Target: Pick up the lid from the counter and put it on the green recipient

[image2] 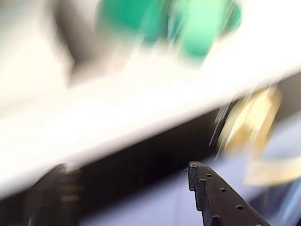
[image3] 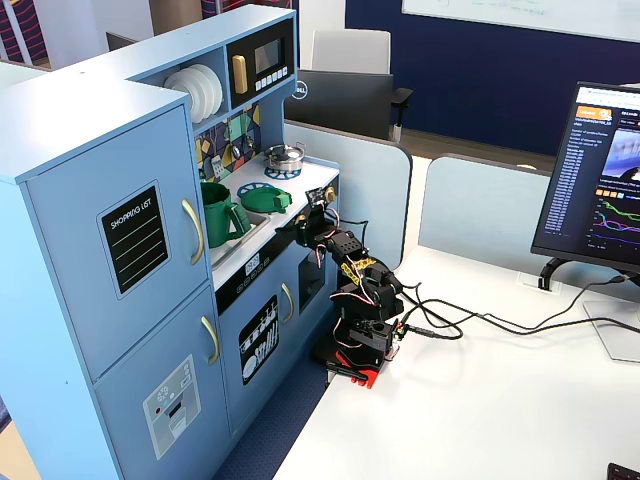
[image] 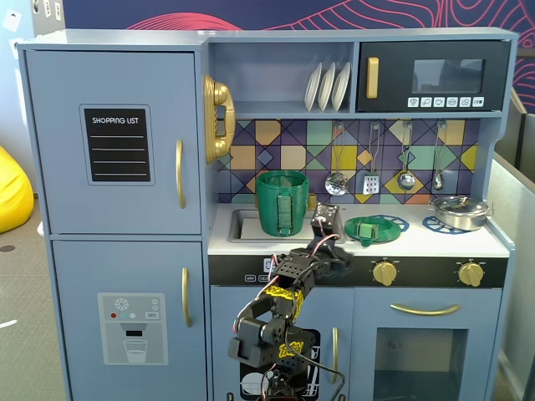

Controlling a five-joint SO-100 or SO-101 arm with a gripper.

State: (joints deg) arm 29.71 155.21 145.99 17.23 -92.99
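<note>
The green lid (image: 369,228) lies flat on the white counter, on top of a blue burner ring, to the right of the sink. The tall green recipient (image: 282,203) stands upright in the sink with its strap handle facing front. My gripper (image: 327,217) hovers at the counter's front edge, between the recipient and the lid and touching neither. The wrist view is motion-blurred; the gripper (image2: 127,181) stands open and empty there, with one dark finger (image2: 221,200) sharp. Green blurs at the top are the lid (image2: 124,16) and its handle. In the other fixed view the lid (image3: 265,199) lies just beyond the gripper (image3: 318,206).
A shiny silver pot (image: 458,211) sits on the right burner ring. Utensils hang on the backsplash above the counter. Gold knobs (image: 384,272) sit on the black panel below the counter edge. The arm's base (image3: 358,350) stands on a white desk beside the kitchen.
</note>
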